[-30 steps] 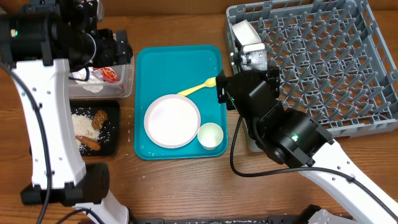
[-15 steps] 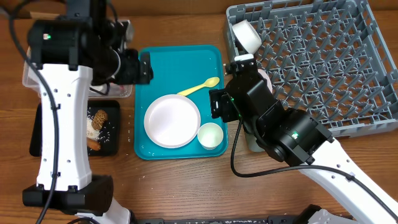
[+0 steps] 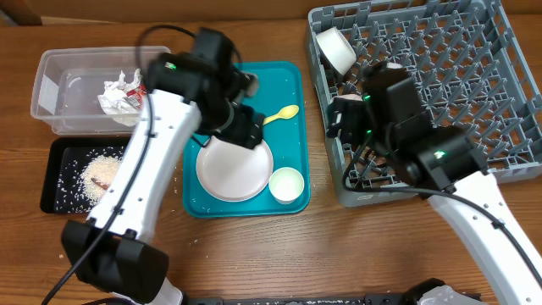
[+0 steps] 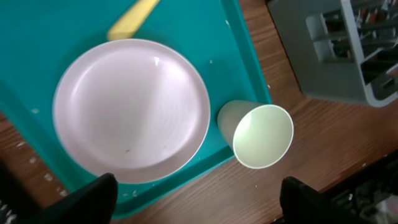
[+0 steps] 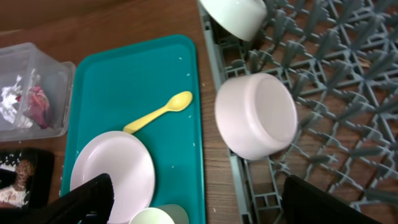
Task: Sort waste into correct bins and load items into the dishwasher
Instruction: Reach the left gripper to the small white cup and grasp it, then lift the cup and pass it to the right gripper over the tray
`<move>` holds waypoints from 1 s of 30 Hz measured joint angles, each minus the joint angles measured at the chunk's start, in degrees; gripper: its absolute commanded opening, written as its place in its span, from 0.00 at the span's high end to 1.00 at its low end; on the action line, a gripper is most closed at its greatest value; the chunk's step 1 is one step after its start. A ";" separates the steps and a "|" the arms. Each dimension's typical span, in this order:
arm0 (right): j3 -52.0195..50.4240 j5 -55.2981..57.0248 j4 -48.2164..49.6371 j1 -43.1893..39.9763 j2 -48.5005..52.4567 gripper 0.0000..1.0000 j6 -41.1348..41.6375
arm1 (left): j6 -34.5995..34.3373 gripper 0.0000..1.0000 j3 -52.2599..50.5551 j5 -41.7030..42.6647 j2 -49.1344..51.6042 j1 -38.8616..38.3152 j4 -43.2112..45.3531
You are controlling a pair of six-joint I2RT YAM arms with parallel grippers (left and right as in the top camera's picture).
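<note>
Desk (image 3: 254, 254): bare wood; it carries two bins at the left, a teal tray in the middle and a dish rack at the right.
Clear tub (image 3: 59, 76): at the far left; it holds crumpled white paper (image 3: 113, 91) with a red wrapper (image 5: 38, 102) touching it, both at the end nearer the teal tray.
Black tray (image 3: 55, 182): just beside the clear tub, on its near side; white rice (image 3: 95, 168) is scattered over its floor along with a brown scrap (image 5: 20, 173) that is too blurred to name.
Teal tray (image 3: 279, 85): between the bins and the rack; it carries the plate, the cup and the spoon.
Plate (image 4: 130, 109): white and round, lying flat and empty on the teal tray.
Cup (image 4: 256, 134): small and white, mouth up and empty, in the tray corner just beside the plate.
Spoon (image 5: 158, 112): pale yellow, flat on the tray beyond the plate, its handle end touching the rim.
Dish rack (image 3: 457, 76): grey, with a grid of pegs; two white bowls sit along its edge nearest the teal tray.
First bowl (image 3: 336, 49): tipped on its side in the rack's far corner.
Second bowl (image 5: 256, 115): tipped among the pegs with its base turned up.
Left tool (image 4: 198, 182): above the plate, fingers spread wide with nothing between them.
Right tool (image 5: 196, 182): over the rack's tray-side edge, fingers spread wide and empty.
</note>
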 measured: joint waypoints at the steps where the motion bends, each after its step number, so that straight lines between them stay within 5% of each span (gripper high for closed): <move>1: 0.00 -0.68 -0.22 -0.63 0.00 0.09 -0.02 | 0.13 0.19 -1.97 0.11 -0.02 -0.79 1.70; 14: 0.00 -3.41 -1.53 -1.36 0.00 0.09 -1.27 | 0.09 0.38 -20.63 2.27 0.04 -9.25 18.73; 18: 0.00 -3.41 -1.51 -1.36 0.00 0.09 -1.29 | -1.29 0.51 -24.20 2.47 0.04 -9.60 21.75; 24: 0.00 -3.41 -1.51 -1.36 0.00 0.09 -1.33 | -3.17 0.92 -26.12 2.45 0.04 -9.60 23.37; 30: 0.00 -3.41 -1.57 -1.36 0.00 0.09 -1.33 | -5.55 0.96 -26.12 1.14 0.04 -9.60 24.52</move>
